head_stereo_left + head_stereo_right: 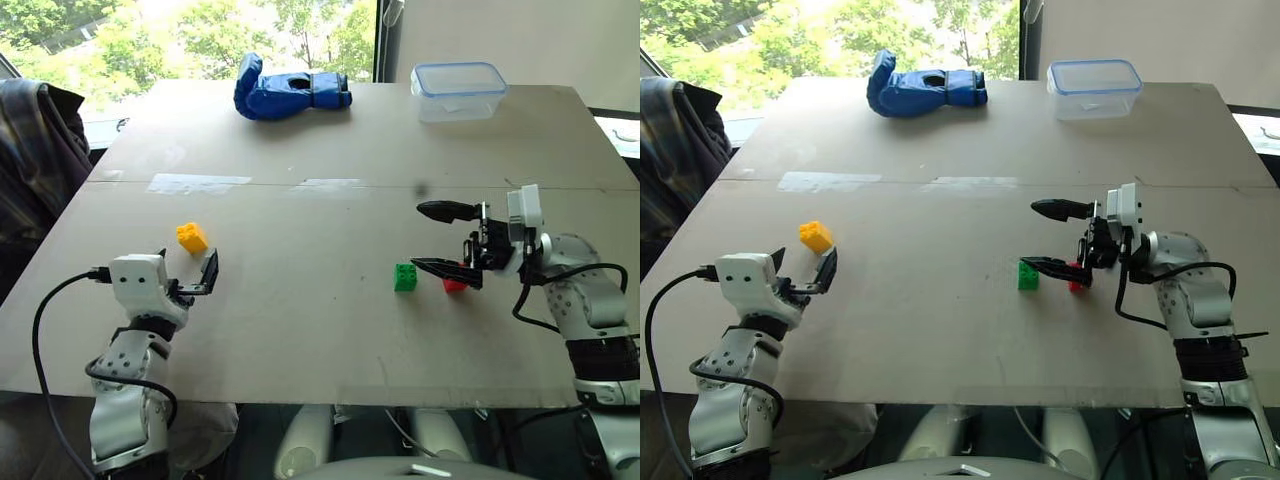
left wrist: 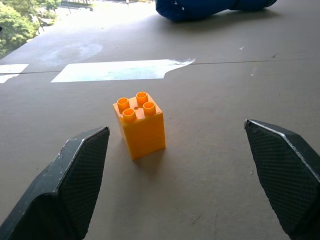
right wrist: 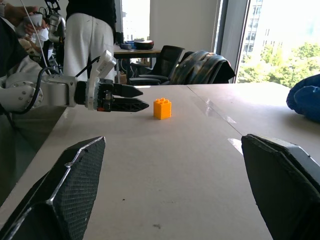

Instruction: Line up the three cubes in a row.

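No readable text, labels, brand marks, numbers or signs anywhere, none on the table, cubes, glove, container or grippers

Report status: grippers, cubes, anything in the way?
Left gripper open, empty, near the yellow studded plastic cube. Right gripper open, above the red studded cube; green studded cube beside it. Not yet in a row. No obstruction between cubes.
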You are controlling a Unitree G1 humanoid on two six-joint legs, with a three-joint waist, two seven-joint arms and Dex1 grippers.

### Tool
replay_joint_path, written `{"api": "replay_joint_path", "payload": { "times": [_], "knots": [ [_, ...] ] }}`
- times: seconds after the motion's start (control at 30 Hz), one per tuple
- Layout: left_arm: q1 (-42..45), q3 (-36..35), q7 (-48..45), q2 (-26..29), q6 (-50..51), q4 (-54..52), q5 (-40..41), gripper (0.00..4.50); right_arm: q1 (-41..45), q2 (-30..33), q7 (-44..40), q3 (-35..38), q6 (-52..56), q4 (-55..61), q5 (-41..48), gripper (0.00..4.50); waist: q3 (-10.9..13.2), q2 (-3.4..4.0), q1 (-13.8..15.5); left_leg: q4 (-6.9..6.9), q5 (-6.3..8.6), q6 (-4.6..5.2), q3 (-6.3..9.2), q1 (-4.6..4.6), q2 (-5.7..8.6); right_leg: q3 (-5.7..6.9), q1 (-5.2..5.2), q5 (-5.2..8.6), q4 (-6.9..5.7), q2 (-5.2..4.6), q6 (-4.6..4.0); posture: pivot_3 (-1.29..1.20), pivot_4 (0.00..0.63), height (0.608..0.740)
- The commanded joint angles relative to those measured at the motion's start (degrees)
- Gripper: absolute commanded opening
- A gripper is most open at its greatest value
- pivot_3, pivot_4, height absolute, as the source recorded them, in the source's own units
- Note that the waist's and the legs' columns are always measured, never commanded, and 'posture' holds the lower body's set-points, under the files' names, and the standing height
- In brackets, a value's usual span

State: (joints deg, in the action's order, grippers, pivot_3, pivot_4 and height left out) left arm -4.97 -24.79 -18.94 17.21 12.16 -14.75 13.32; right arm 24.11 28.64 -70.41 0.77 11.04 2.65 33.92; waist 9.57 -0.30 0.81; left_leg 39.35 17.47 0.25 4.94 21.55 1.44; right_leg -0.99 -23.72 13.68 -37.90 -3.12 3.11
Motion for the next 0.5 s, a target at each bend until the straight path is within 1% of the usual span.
{"api": "replay_joint_path", "payload": {
  "times": [0.03,0.17,0.33,0.5],
  "knots": [
    [2.0,1.0,1.8,0.8,-2.3,3.1,-1.7,4.43,0.4,-0.7,2.7,-0.4,-0.1,3.5,-1.1,4.50,0.0,0.00,-0.1,0.00,0.00,0.00,0.01,0.01,0.00,0.01,-0.01,0.00,0.00,0.00,0.00,0.00,0.150,0.740],
    [4.8,1.6,4.0,0.7,-3.3,7.1,-2.8,4.43,-0.9,0.1,2.5,-0.3,-2.0,2.7,-2.9,4.50,0.0,0.00,-0.1,-0.02,0.00,-0.01,0.00,0.01,-0.01,0.00,-0.04,0.00,0.00,0.01,0.00,0.00,0.150,0.740],
    [8.1,0.2,8.1,0.6,-2.5,11.4,-2.5,4.43,-0.7,0.0,2.8,0.3,-2.6,2.1,-3.5,4.50,0.0,0.00,-0.3,-0.01,0.00,-0.01,-0.01,0.01,-0.01,-0.02,-0.05,0.00,-0.01,0.01,0.00,0.00,0.150,0.740],
    [11.0,1.2,9.0,1.5,-1.5,15.7,-2.5,4.43,-0.7,-0.1,2.8,0.2,-3.6,1.6,-4.1,4.50,0.0,0.00,-0.3,-0.02,0.00,-0.01,-0.02,0.01,0.00,-0.02,-0.05,0.00,-0.01,0.01,0.00,0.00,0.150,0.740]
  ]
}}
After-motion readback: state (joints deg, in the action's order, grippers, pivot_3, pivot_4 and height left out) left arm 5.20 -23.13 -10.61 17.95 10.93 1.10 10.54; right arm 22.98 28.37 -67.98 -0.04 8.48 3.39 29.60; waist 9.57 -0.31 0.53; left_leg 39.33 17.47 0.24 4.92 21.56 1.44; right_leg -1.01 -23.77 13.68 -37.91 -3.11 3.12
